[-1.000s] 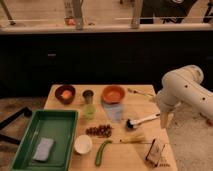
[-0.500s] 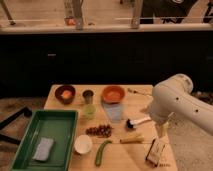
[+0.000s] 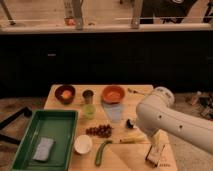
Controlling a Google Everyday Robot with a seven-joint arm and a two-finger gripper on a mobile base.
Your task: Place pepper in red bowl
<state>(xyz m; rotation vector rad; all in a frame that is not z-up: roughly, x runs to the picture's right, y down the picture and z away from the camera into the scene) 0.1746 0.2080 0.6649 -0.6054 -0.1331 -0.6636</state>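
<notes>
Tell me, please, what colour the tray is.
The tray is green, camera view; end effector over the table.

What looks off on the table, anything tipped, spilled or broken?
Nothing stands out. The long green pepper lies flat near the front of the wooden table, beside the small white bowl; the round orange-red bowl sits upright at the back. No spill visible. The gripper hangs well above the table's front right corner.

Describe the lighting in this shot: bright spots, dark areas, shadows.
Camera view: warm, even light on the table, with the red bowl and pepper clearly lit; dark wall behind, bright band along the top; the white arm shines brightest; the gripper, at the picture's lower right over the table's corner, looks darker.
</notes>
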